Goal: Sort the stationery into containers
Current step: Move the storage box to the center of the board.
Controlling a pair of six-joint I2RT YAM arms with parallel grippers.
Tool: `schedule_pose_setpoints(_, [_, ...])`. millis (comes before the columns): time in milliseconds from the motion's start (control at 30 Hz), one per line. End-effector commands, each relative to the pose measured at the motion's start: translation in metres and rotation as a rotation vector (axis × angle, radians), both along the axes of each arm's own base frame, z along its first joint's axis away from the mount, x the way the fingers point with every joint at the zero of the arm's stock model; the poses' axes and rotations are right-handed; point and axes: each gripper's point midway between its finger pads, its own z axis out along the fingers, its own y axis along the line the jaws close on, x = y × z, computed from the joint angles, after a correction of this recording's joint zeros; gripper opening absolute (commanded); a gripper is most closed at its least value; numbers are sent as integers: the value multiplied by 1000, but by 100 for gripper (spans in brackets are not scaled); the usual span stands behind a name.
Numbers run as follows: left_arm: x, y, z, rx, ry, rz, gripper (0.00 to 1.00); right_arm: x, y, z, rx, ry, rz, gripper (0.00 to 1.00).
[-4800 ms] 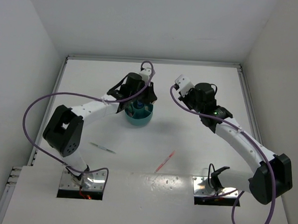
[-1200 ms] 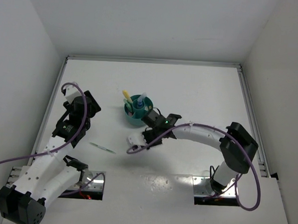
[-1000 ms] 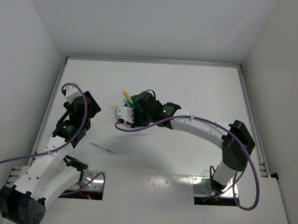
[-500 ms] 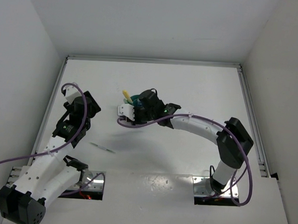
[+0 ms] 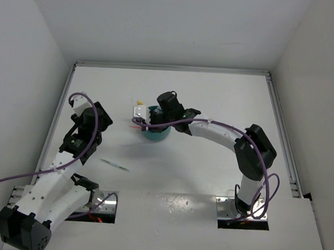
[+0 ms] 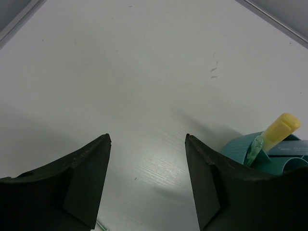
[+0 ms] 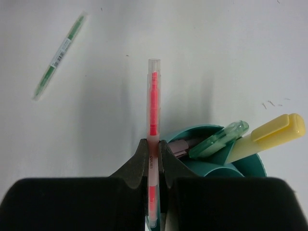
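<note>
Stationery [image 5: 140, 103] stood in the teal tub [image 7: 255, 168], which sat near the middle of the counter [image 5: 213, 94]. We saw a yellow stick [image 7: 269, 134] and a mint-green stick [image 7: 219, 139] side by side, both leaning out over the rim on the tub's far-left side. A greyish piece lay low inside beside the mint-green one. We could not tell which compartments they occupied.

Our right hand [image 7: 153, 147] hung over the left part of the tub, pointing left. Its fingers were closed tight on a red pen [image 7: 153, 101], gripping it partway along the clear barrel. The pen lay in line with the fingers, and its free end reached out past the rim, above bare counter. From the top camera, a sliver of red showed just left of the tub.

A green-and-white pen [image 5: 115, 165] lay flat on the counter, nearer to us and left of the tub, and apart from it.

Our left hand [image 6: 147, 139] was at the left side of the counter, well apart from the tub. Its fingers stood wide apart with nothing between them, over bare counter. In its own camera the tub and the two sticks appeared at the lower right.
</note>
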Motion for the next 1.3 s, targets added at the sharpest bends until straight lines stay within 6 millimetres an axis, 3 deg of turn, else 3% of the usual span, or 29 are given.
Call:
schedule_pose_setpoints(0, [0,6,2,4,-14,32,68,10,12,29,97,-36,37,0])
schedule_pose_setpoints(233, [1,8,0,11,-7,40,68,33,-4,16,76,-92,35,0])
schedule_pose_setpoints(333, [1,8,0,11,-7,40,68,33,-7,12,84,-82,72,0])
schedule_pose_setpoints(633, [1,8,0,11,-7,40,68,28,-20,-7,87,-24,121,1])
schedule_pose_setpoints(733, [1,8,0,11,-7,40,68,26,-23,-9,94,-7,130,6])
schedule_pose_setpoints(967, [1,8,0,11,-7,40,68,7,-35,-25,74,9,164,10])
schedule_pose_setpoints(1067, [1,8,0,11,-7,40,68,7,-37,-22,78,-16,162,17])
schedule_pose_setpoints(1133, [1,8,0,11,-7,40,68,7,-39,-26,66,-14,153,32])
schedule_pose_setpoints(1167, [1,8,0,11,-7,40,68,7,-39,-27,66,-14,153,32])
schedule_pose_setpoints(1267, [1,8,0,11,-7,40,67,10,-38,-15,84,-42,142,46])
